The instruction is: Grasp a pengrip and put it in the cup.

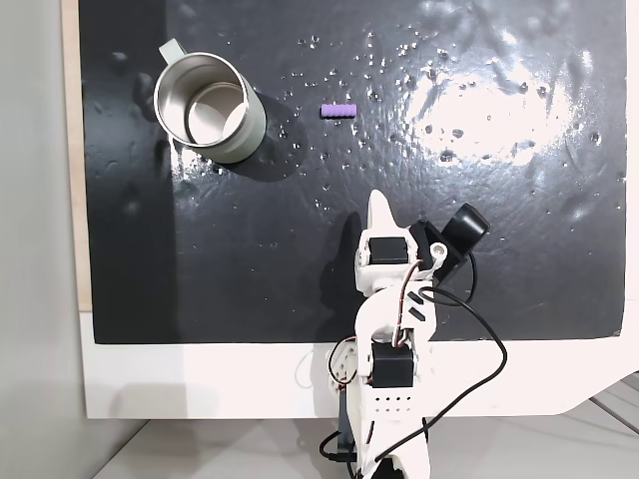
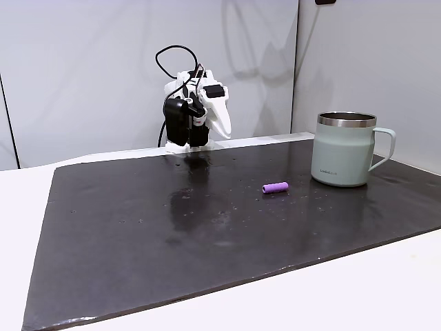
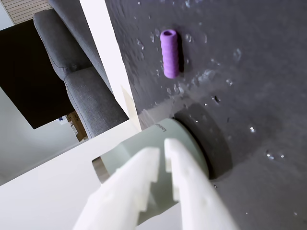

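Shiny steel-lined cup (image 1: pixel 205 108) with matt grey-green outside, ribbed soft-looking pengrip (image 1: pixel 337 110), glossy dimpled black mat (image 1: pixel 499 249)

A tiny purple ribbed pengrip (image 1: pixel 337 110) lies on its side on the black mat, well apart from the pale grey-green metal cup (image 1: pixel 209 107). In the side fixed view the cup (image 2: pixel 345 149) stands upright to the pengrip's (image 2: pixel 275 187) right, its handle turned away from it, its shiny steel inside empty.
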Controlling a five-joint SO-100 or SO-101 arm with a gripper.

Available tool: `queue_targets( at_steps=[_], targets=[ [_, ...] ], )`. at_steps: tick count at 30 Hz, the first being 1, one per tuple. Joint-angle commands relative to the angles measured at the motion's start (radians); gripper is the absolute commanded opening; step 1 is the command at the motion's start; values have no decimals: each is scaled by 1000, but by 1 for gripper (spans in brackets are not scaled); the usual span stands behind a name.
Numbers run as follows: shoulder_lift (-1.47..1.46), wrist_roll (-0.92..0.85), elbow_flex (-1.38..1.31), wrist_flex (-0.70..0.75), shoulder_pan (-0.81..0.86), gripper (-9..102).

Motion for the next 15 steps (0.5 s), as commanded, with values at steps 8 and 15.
queue_targets(
  at_steps=[8,15],
  targets=[
    [12,9,52,-31,-31,0],
    [12,-38,-100,75,-63,0]
  ],
)
